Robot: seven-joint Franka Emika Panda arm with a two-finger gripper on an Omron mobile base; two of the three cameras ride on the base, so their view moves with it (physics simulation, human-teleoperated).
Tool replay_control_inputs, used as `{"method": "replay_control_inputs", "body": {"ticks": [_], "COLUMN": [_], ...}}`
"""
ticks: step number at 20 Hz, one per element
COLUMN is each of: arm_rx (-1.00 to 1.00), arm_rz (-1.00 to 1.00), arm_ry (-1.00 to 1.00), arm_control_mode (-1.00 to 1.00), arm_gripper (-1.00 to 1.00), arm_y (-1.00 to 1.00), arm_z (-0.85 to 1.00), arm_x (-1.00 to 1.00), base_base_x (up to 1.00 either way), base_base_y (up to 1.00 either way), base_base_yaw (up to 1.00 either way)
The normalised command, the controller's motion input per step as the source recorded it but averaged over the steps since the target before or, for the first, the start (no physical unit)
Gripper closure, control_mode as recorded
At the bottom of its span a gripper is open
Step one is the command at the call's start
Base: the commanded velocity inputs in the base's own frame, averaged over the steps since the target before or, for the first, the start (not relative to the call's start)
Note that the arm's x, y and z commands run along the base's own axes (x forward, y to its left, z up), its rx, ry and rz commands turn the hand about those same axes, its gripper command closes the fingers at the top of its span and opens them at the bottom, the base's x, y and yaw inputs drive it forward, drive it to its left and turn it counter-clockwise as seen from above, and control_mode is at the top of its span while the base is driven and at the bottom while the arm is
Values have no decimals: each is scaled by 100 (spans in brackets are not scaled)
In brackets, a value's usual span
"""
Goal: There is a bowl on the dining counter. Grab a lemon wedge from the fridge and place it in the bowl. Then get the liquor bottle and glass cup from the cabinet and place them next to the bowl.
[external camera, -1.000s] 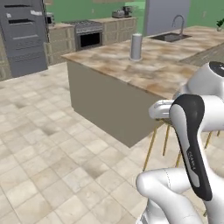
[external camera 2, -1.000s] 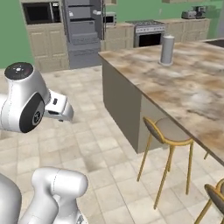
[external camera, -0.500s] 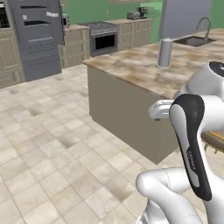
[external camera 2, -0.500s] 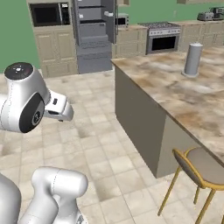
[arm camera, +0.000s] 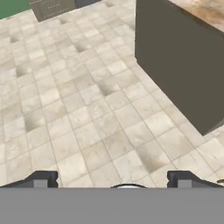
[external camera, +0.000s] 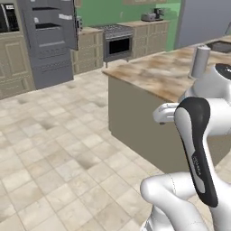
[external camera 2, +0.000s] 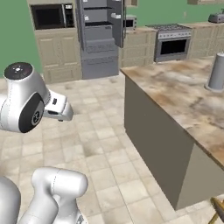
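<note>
The grey fridge (external camera: 47,43) stands at the far wall across the tiled floor, its upper door swung open (external camera 2: 114,22) with shelves showing inside. The dining counter (external camera: 155,74) with its marbled top (external camera 2: 183,94) runs along my right. In the hand view my gripper (arm camera: 113,181) points down at the floor tiles beside the counter's grey base (arm camera: 183,57); its fingertips (arm camera: 41,179) stand far apart with nothing between them. The bowl, lemon wedge, liquor bottle and glass cup are out of view.
A grey cylinder (external camera: 200,62) stands on the counter top (external camera 2: 216,72). A stove (external camera 2: 173,41) and beige base cabinets line the back wall, with a microwave (external camera 2: 50,15) left of the fridge. A stool's edge (external camera 2: 217,205) shows at the lower right. Open floor lies between me and the fridge.
The whole scene has shifted: the base has driven and turned, so the fridge looks larger and more central and the counter sits further right. The gripper stays open.
</note>
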Motion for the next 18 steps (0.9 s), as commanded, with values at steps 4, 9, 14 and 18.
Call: {"method": "replay_control_inputs", "body": {"ticks": [4,9,14,18], "arm_rx": [0,0,0,0], "arm_rz": [0,0,0,0], "arm_ry": [0,0,0,0], "arm_control_mode": [100,100,100,100], "arm_gripper": [-100,-100,-100,-100], "arm_y": [0,0,0,0], "arm_z": [0,0,0,0], "arm_x": [0,0,0,0], "base_base_x": [100,100,100,100], "base_base_y": [30,45,52,53], "base_base_yaw": [-7,-13,-15,-17]}}
